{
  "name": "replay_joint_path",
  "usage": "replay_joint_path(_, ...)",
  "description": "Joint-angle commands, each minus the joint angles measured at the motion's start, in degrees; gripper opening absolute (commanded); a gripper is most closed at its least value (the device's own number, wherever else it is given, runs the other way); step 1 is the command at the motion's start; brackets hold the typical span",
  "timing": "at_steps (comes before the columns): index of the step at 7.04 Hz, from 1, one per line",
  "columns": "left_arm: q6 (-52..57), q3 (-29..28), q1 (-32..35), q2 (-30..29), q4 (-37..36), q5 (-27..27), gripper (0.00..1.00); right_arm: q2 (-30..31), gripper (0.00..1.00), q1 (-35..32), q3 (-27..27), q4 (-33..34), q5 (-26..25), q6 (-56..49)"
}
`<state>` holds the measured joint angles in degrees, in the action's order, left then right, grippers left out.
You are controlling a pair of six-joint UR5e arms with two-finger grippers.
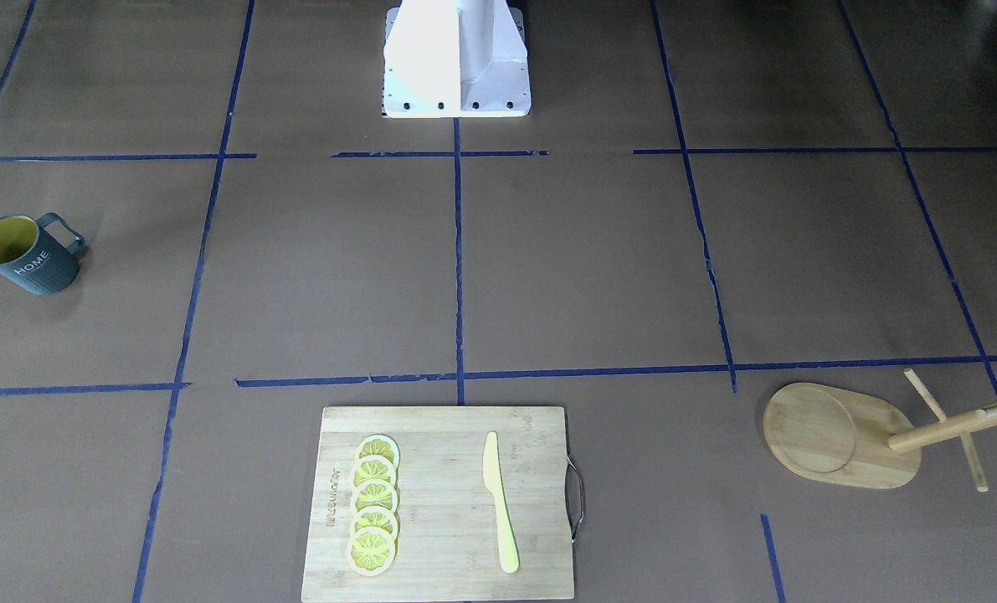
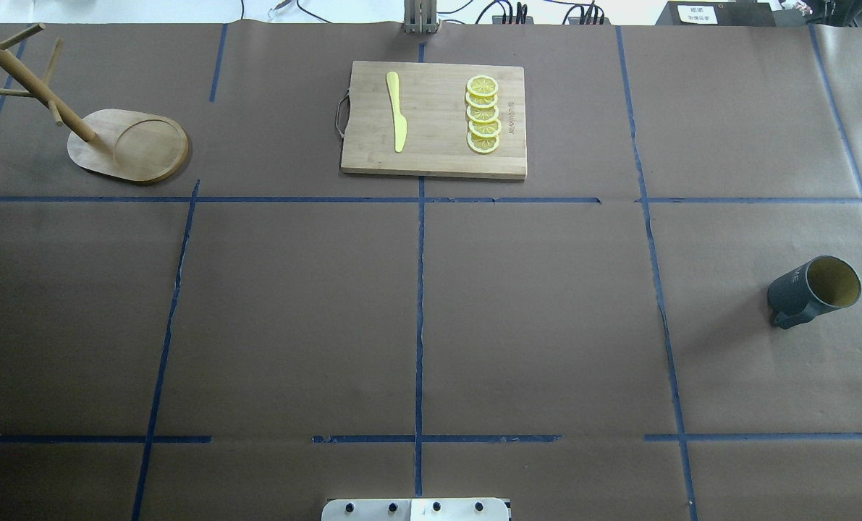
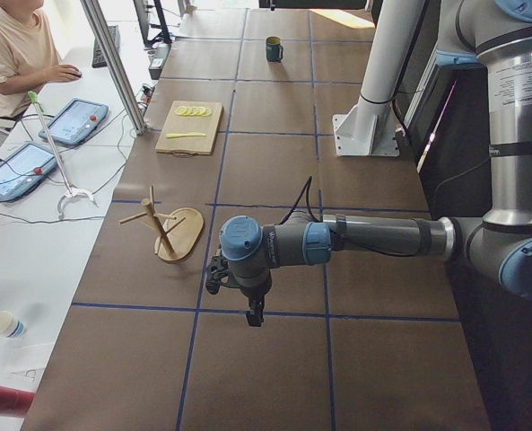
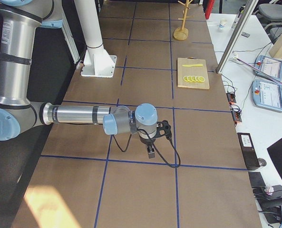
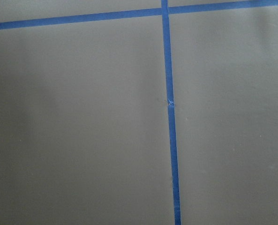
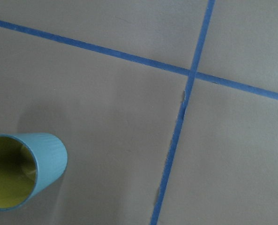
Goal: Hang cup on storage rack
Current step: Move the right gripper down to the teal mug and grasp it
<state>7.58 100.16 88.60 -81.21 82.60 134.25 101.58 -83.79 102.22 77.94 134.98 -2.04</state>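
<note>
Far to my left, the left gripper (image 3: 255, 316) hangs pointing down over the table (image 2: 546, 325); I can't tell how its jaws stand. Next, the storage rack (image 2: 148, 141) stands upright at the far left. In the middle, at the far edge, a cutting board (image 2: 438, 155) carries a yellow knife (image 2: 397, 112) and a row of lemon slices (image 2: 483, 114). On the right the cup (image 2: 813, 289) sits upright on the table, handle on its near side, well apart from the rack. The right gripper (image 4: 151, 153) hangs close by; I can't judge its jaws either.
</note>
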Motion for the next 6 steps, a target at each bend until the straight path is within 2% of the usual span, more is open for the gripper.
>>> replay_joint_path(1, 0.0, -0.2, 0.0, 0.0, 0.0, 0.1, 1.0, -0.4, 1.0, 8.0, 1.4, -7.7, -0.3, 13.5)
replay_joint_path(2, 0.0, -0.2, 0.0, 0.0, 0.0, 0.1, 1.0, -0.4, 1.0, 11.7, 1.4, -13.5, -1.1, 21.4)
replay_joint_path(3, 0.0, -0.2, 0.0, 0.0, 0.0, 0.1, 1.0, -0.4, 1.0, 14.7, 1.5, -15.2, -2.6, 24.4)
replay_joint_path(6, 0.0, -0.3, 0.0, 0.0, 0.0, 0.1, 1.0, -0.4, 1.0, 18.8, 0.8, -15.2, -5.7, 24.5)
